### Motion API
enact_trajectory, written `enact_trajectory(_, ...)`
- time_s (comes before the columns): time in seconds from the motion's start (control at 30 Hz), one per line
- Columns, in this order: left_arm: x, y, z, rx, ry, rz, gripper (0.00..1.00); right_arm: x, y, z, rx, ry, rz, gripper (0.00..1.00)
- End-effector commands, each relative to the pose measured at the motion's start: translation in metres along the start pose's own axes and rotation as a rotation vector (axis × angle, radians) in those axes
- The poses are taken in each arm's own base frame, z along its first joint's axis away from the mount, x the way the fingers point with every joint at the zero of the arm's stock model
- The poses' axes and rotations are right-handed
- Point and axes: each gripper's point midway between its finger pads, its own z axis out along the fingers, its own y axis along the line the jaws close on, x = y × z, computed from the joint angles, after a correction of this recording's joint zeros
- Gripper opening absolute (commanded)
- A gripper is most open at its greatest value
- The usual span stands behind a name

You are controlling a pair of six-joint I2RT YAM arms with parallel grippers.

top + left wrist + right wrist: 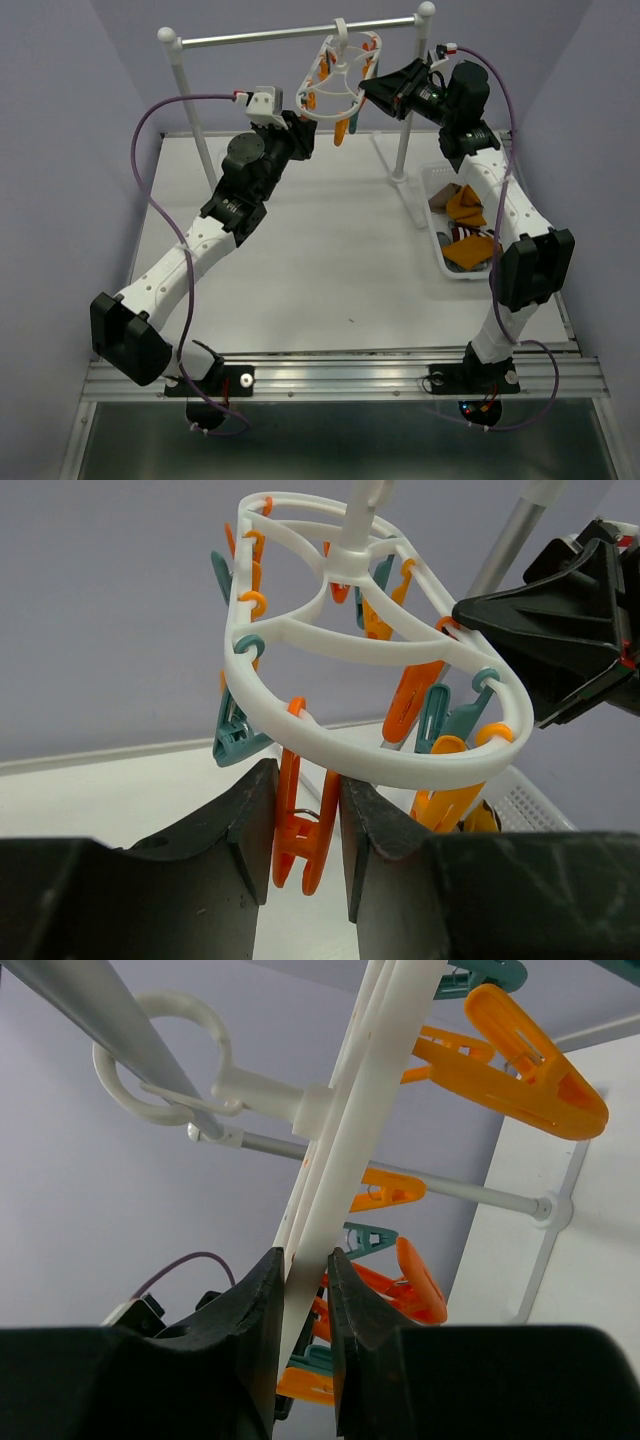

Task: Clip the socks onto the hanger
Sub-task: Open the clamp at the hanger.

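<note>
White plastic hanger (335,88): hooked on the silver rail (260,38) at the back of the table (330,250), tilted, with orange and teal clips dangling from it.
Right claw (303,1258): closed on the hanger's ring, the rim pinched edge-on between both fingers.
Left claw (307,780): closed around one orange clip (300,850) under the ring's near edge, fingers pressing both its sides.
Socks (470,225): mustard-orange, heaped in the white basket (462,277) at the table's right side, well apart from the hanger.

Robotics lab cell: bare lilac walls (60,100), white table (330,260), two robot arms (200,250) on an aluminium rail (340,375).
</note>
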Motion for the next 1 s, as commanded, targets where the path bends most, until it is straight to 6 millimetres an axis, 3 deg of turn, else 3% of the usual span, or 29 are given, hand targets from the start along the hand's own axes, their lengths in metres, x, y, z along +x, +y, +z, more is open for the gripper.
enact_trajectory(0.0, -0.043, -0.007, -0.008, -0.016, -0.057, -0.098, 0.0, 0.019, 0.023, -0.012, -0.055, 0.066, -0.105, 0.25)
enact_trajectory(0.27, -0.031, -0.018, -0.004, 0.048, 0.02, -0.099, 0.0, 0.022, 0.026, -0.017, -0.058, 0.066, -0.122, 0.26)
enact_trajectory(0.5, -0.044, -0.022, 0.001, 0.117, -0.015, -0.181, 0.0, 0.022, 0.025, -0.016, -0.059, 0.073, -0.12, 0.27)
enact_trajectory(0.67, -0.051, -0.013, -0.002, 0.127, -0.057, -0.238, 0.0, 0.023, 0.024, -0.015, -0.06, 0.079, -0.113, 0.27)
enact_trajectory(0.97, -0.056, -0.009, -0.007, 0.121, -0.086, -0.221, 0.0, 0.024, 0.023, -0.014, -0.061, 0.088, -0.109, 0.27)
